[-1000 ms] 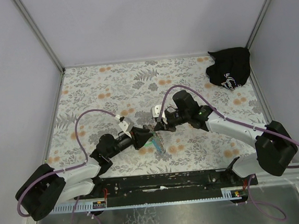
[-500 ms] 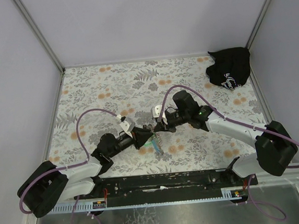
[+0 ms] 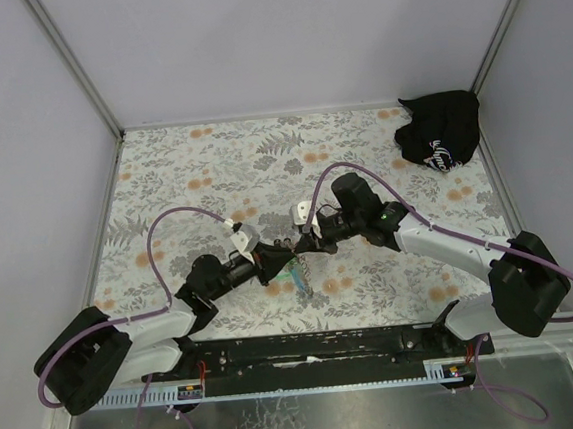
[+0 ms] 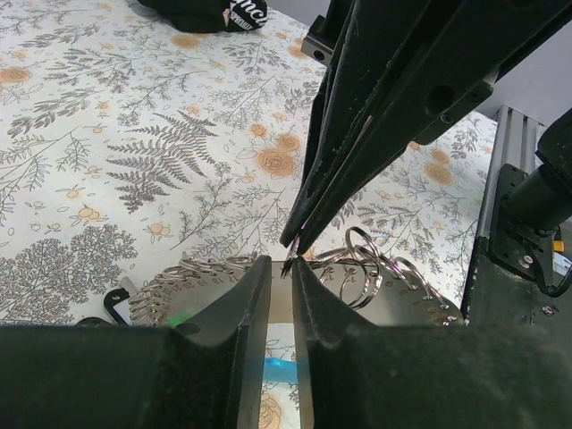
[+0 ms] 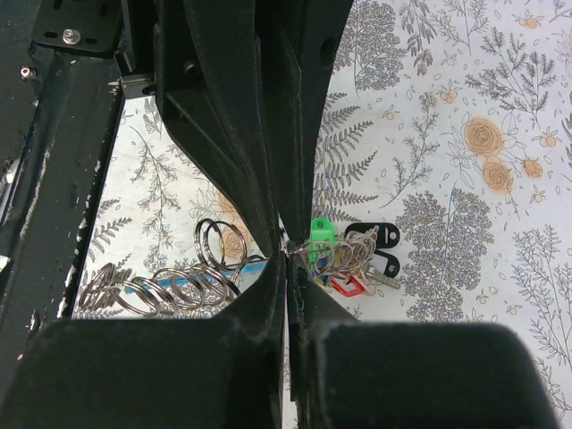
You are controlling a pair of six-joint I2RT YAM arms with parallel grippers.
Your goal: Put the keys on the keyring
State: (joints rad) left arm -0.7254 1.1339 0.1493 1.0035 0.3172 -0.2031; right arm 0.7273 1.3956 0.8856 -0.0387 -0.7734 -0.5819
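Left gripper (image 4: 281, 268) on left side of keyring (image 5: 179, 288): jaws narrow, slim gap showing; anything pinched, could not tell. Keyring lay between both grippers, ring coils under their tips. Right gripper (image 5: 286, 259) on right side of keyring: jaws together, tips at coil beside green piece (image 5: 320, 232) (hold on wire unclear). Step judged: prising ring open. Best to steady coil, move slowly, guard against wire slipping. Counts: two grippers, one keyring, one green piece, one black bag (image 3: 440, 131) far beyond keyring; keys, a few beside green piece.
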